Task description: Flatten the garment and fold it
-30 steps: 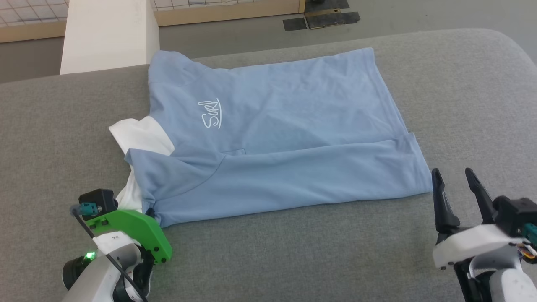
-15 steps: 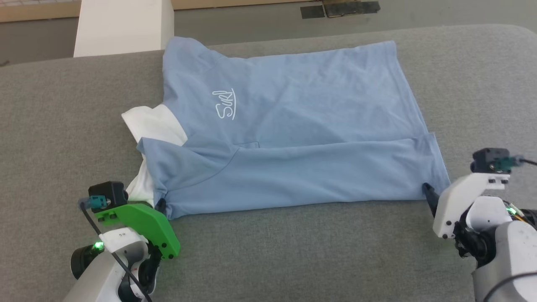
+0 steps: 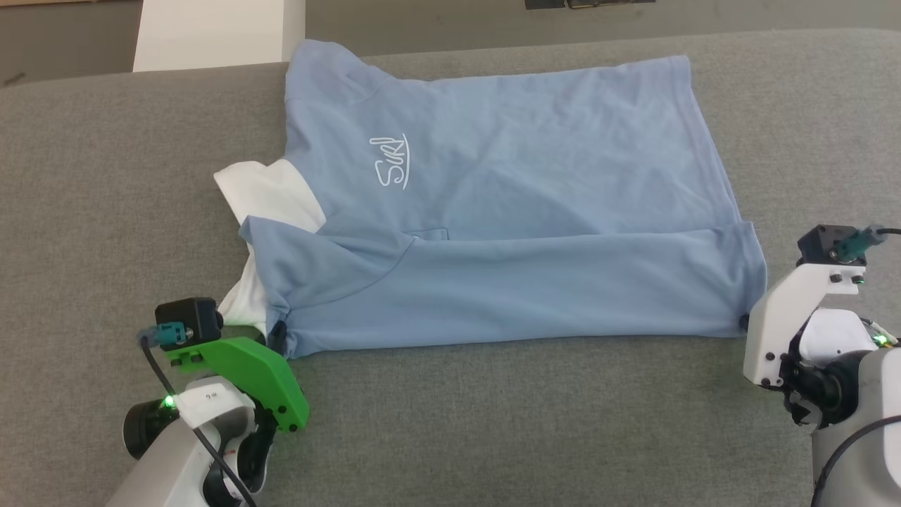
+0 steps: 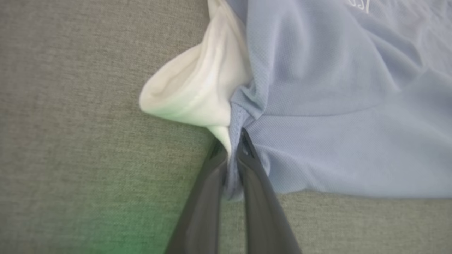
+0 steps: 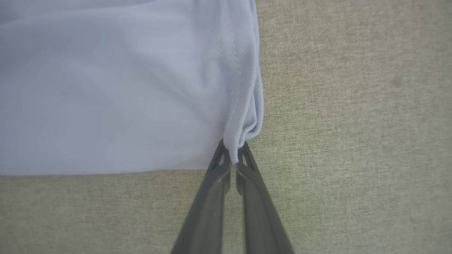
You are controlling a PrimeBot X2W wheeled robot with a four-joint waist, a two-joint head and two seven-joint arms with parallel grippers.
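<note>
The garment, a light blue polo shirt with a white collar and a white cursive logo, lies spread on the grey cushion with its near long side folded over. At the shirt's near left corner by the collar, my left gripper is shut on the fabric; the left wrist view shows its fingertips pinching blue cloth beside the white collar. My right gripper is shut on the near right hem corner, seen pinched in the right wrist view with the garment spreading left.
The grey cushion stretches bare in front of the shirt and to both sides. A white block stands beyond its far left edge, with dark floor behind.
My right gripper moved in from the open stance at the lower right to the hem corner and shut on it. The head camera tilted down, shifting the whole picture.
</note>
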